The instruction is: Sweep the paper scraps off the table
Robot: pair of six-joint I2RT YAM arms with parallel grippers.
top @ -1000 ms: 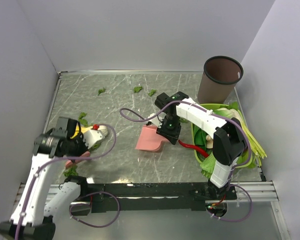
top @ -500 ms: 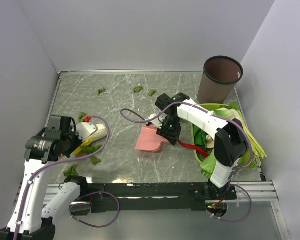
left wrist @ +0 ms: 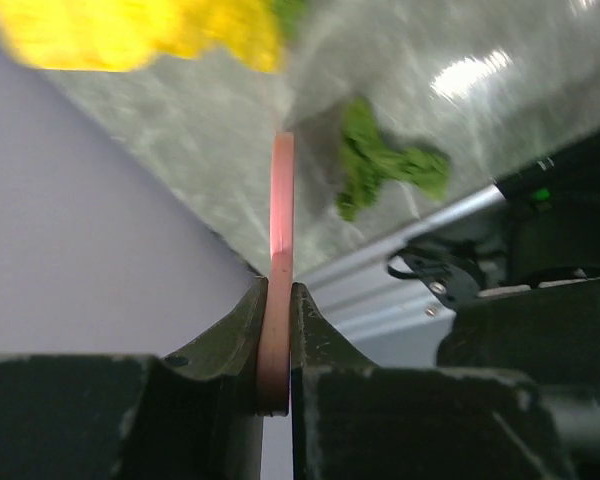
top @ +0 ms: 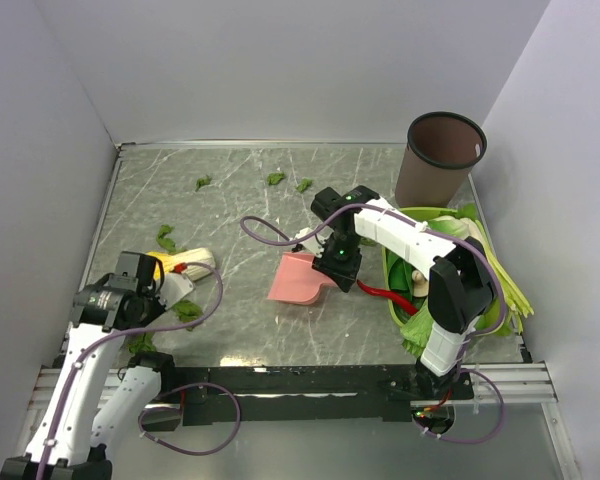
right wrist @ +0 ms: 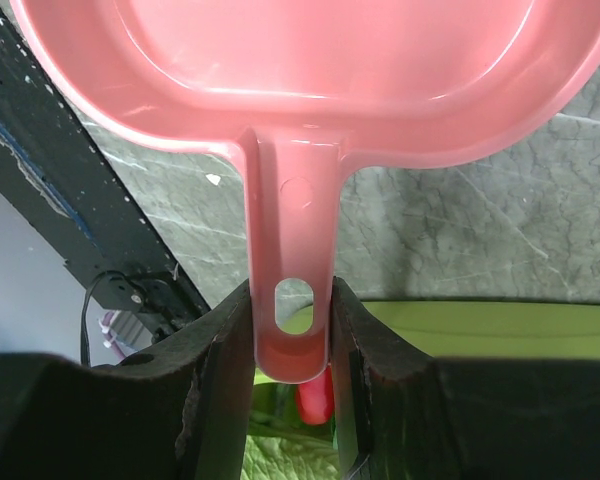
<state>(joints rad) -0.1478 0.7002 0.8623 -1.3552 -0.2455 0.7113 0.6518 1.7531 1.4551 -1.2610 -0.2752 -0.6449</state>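
**Two-arm sweeping bench, overhead and wrist views.** Nearest the arm bases, well to the left of the flat pink plastic dustpan (top: 293, 280), the left gripper (left wrist: 277, 300) is clamped tight on a thin salmon-pink strip (left wrist: 281, 200) seen edge-on. Which tool the strip belongs to cannot be told. Within the last second this arm has swung out to the left and then drawn back toward the near rail, so it now sits closer to its base than before. The strip's tip stands just beside one of the small, ragged dark-green paper scraps (left wrist: 380, 165). The left-hand scraps appear to be the ones being gathered, and none is in the pan yet.

The yellow-and-white cabbage (top: 185, 263), also left of the dustpan, has barely shifted. The right gripper (right wrist: 292, 300) pinches the dustpan's handle from both sides. Pan and arm keep almost the place they had earlier, with the open end toward the left. Beyond the dustpan, three more scraps lie untouched on the grey-green veined table (top: 230, 210), toward its far edge.
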